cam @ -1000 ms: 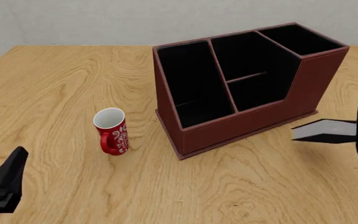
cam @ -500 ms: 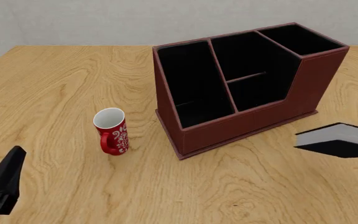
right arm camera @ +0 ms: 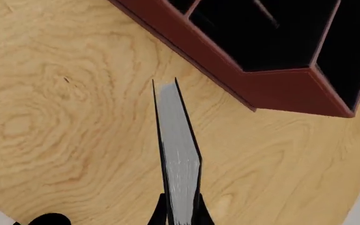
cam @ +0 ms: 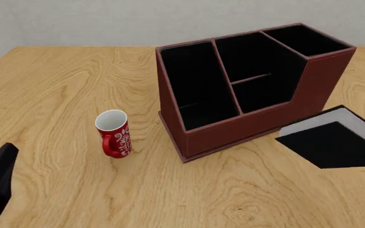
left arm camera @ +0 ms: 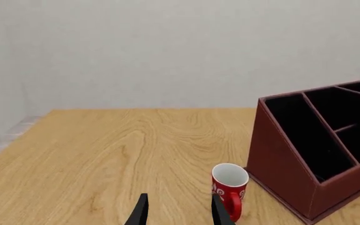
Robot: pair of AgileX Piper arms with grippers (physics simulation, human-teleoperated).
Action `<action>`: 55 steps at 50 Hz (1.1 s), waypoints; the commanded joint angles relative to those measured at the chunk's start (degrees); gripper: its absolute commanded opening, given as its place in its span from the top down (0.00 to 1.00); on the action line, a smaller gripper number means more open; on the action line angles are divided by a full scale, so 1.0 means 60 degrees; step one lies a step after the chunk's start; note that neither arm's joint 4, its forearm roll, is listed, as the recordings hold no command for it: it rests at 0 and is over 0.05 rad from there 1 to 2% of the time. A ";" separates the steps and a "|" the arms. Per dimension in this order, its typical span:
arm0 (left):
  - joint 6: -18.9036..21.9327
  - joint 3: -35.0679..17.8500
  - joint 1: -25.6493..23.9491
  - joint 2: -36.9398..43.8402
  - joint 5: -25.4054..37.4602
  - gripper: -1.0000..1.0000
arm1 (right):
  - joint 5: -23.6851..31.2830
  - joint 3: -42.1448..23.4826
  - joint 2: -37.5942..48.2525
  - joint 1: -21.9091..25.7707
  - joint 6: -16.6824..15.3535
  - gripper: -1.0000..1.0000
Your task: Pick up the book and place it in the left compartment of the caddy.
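The book (cam: 334,142) is now lifted and tilted at the right edge of the front view, its black cover facing the camera and its white page edges along the upper right; half a second ago it lay flatter and lower, showing mostly page edges, and a second ago only a thin wedge of it was visible beside the right arm's body. The book has therefore risen and moved closer to the caddy (cam: 246,128), and now sits just in front of the caddy's lower right corner. This indicates that the pick is done and the carry toward the left compartment (cam: 198,85) is under way; that slot is well across the caddy from the book, so a leftward travel and a descent into it remain. In the right wrist view the right gripper (right arm camera: 178,213) is closed narrowly on the book (right arm camera: 176,150), with one finger on each cover and the page edges between them. The right arm itself is cut off in the front view. The left gripper (left arm camera: 178,213) stands wide and holds nothing, low near the red mug (cam: 113,133), and has shifted slightly up and toward the left edge of the front view. The floor of the left compartment is black and hard to make out.
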 commanded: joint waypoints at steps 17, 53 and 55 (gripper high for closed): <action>0.0623 -0.0328 0.0885 0.0936 -0.0432 0.00 | 0.0200 -0.1651 0.1762 0.2359 0.3444 1.00; 0.0375 -0.0186 0.0771 -0.0049 0.0228 0.00 | 0.0200 -0.4304 0.3611 0.2937 0.3330 1.00; 0.0343 -0.0190 0.0795 -0.0096 0.0285 0.00 | 0.0200 -0.4315 0.3697 0.2995 0.3267 1.00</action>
